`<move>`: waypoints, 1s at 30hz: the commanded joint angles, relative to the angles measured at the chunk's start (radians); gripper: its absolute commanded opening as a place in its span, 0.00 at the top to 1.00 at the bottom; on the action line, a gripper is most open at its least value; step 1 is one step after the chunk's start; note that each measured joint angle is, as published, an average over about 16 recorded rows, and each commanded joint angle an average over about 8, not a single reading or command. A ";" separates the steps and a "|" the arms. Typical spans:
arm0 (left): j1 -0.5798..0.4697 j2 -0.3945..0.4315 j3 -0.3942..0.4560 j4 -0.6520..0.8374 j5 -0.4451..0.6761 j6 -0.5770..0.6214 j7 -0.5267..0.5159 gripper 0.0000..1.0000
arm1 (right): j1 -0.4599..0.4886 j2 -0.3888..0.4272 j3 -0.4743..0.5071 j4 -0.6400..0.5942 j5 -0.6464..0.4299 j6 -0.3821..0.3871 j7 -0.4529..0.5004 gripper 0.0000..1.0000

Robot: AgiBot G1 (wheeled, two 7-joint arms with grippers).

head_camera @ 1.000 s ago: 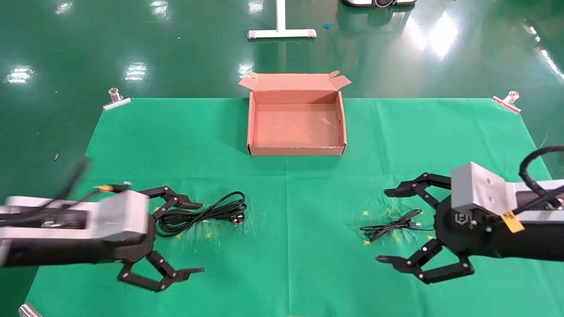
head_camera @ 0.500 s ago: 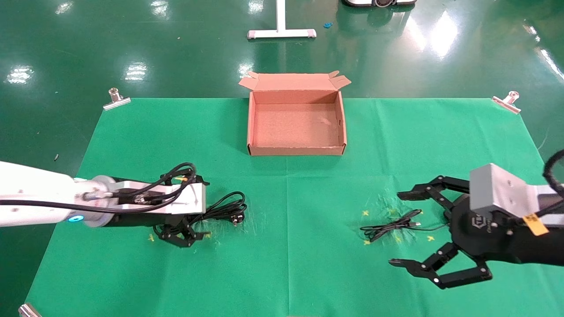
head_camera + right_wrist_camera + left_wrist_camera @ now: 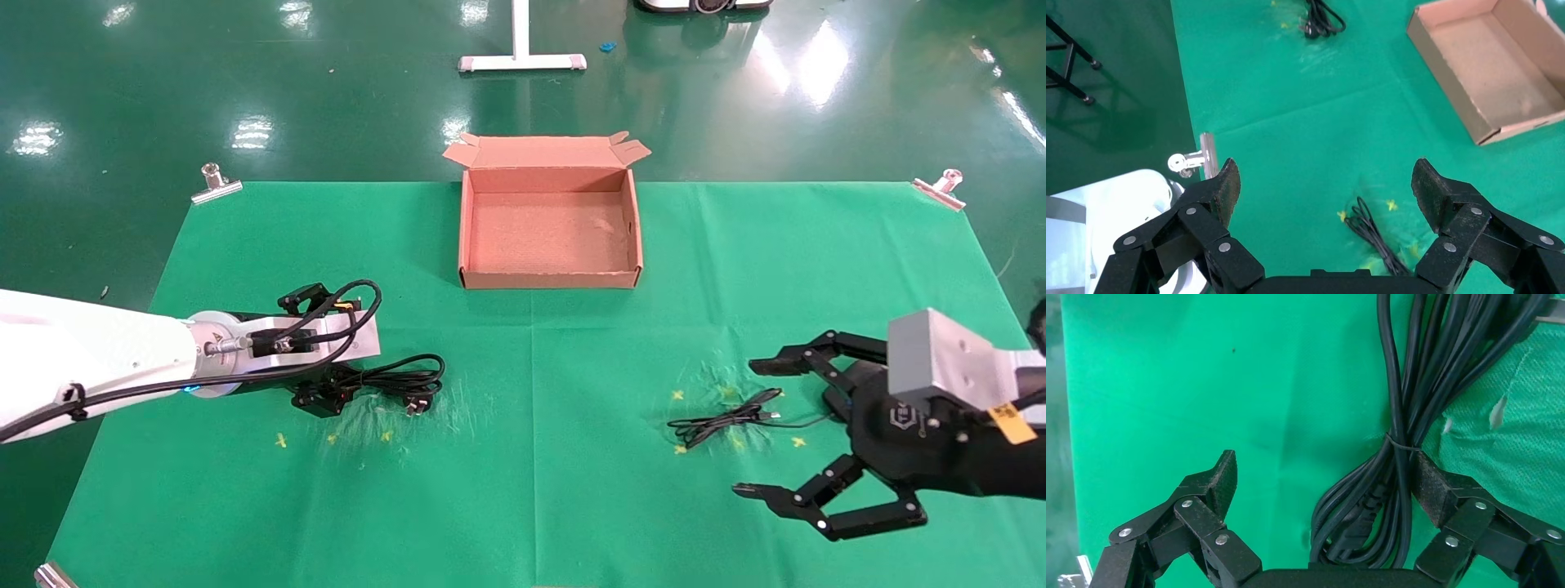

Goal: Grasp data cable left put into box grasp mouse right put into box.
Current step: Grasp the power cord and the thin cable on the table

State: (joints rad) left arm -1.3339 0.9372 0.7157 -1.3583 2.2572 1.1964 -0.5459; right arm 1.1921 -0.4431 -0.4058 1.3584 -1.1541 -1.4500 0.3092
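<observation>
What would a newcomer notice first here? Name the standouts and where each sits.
The open brown box sits empty at the far middle of the green cloth. On the left, the left gripper is down with fingers open around the bundled data cable. At right, the right gripper hovers open beside the thin-corded mouse.

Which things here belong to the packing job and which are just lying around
For the job:
data cable, between the open fingers of the left gripper
mouse cord, by the open right gripper
box

Lying about:
metal clips on the green cloth
white stand foot
</observation>
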 commanded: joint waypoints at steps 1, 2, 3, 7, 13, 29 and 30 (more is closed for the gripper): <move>0.004 0.007 0.000 -0.001 0.016 0.000 -0.027 0.00 | -0.002 -0.001 -0.003 0.000 -0.006 0.003 0.000 0.00; 0.005 0.007 -0.002 -0.001 0.011 0.001 -0.030 0.00 | -0.001 -0.002 -0.004 0.000 -0.009 0.004 0.002 0.00; 0.005 0.006 -0.004 -0.001 0.006 0.002 -0.031 0.00 | -0.001 -0.003 -0.006 0.000 -0.011 0.004 0.003 0.00; 0.004 0.004 -0.008 -0.001 -0.006 0.003 -0.030 0.00 | 0.003 -0.006 -0.014 0.001 -0.029 0.003 0.006 0.00; 0.001 0.004 -0.008 0.000 -0.010 0.006 -0.028 0.00 | 0.019 -0.021 -0.050 0.002 -0.116 -0.006 -0.001 0.00; 0.001 0.004 -0.008 0.000 -0.010 0.007 -0.028 0.00 | 0.080 -0.185 -0.200 -0.009 -0.585 0.123 0.162 0.00; 0.001 0.004 -0.008 0.000 -0.010 0.007 -0.028 0.00 | 0.081 -0.199 -0.206 -0.010 -0.606 0.132 0.176 0.00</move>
State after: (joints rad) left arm -1.3333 0.9411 0.7076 -1.3588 2.2474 1.2029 -0.5742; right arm 1.2705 -0.6380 -0.6052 1.3478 -1.7290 -1.3292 0.4707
